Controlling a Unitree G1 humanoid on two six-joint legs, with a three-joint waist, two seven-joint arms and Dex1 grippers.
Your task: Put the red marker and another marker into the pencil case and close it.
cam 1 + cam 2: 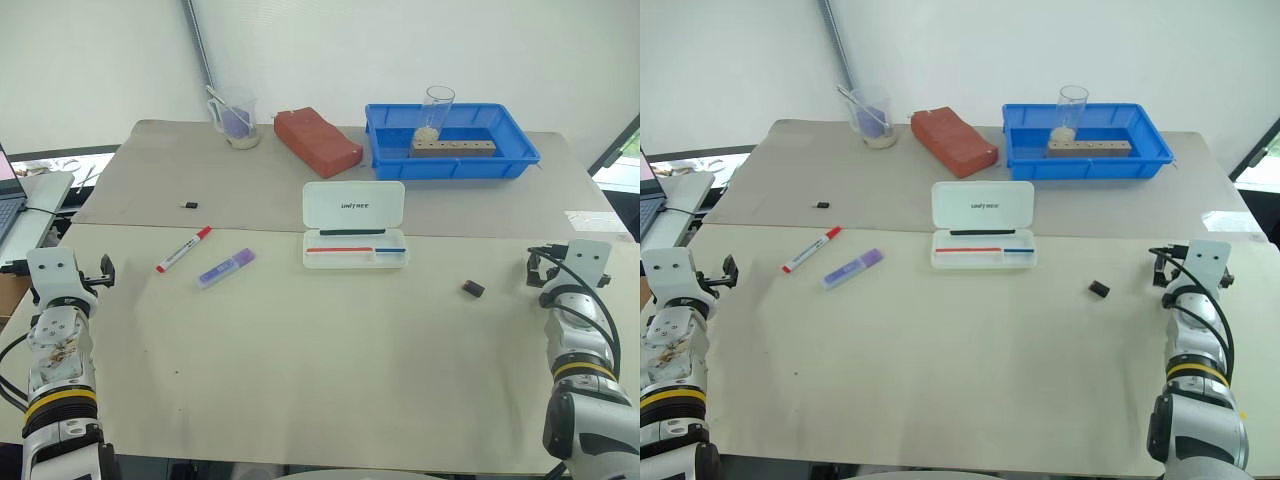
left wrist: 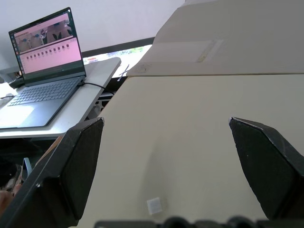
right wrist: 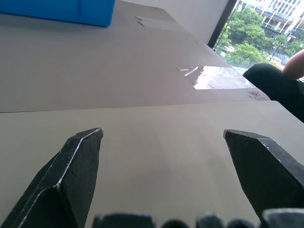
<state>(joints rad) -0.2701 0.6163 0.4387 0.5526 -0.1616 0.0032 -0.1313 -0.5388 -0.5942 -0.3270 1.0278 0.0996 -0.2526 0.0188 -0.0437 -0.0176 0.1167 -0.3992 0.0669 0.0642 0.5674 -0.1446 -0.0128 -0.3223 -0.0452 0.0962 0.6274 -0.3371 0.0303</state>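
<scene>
The red marker lies on the table left of centre, and the purple marker lies just beside it, nearer me. The pencil case is open in the middle of the table, its lid tipped back; thin red, blue and black sticks lie inside. My left gripper is open at the table's left edge, well clear of the markers. At the right edge my right gripper is open too, with nothing between its fingers.
A blue tray at the back right holds a glass and a wooden block. A red brick and a beaker stand at the back. Small black bits lie loose. A laptop sits off to the left.
</scene>
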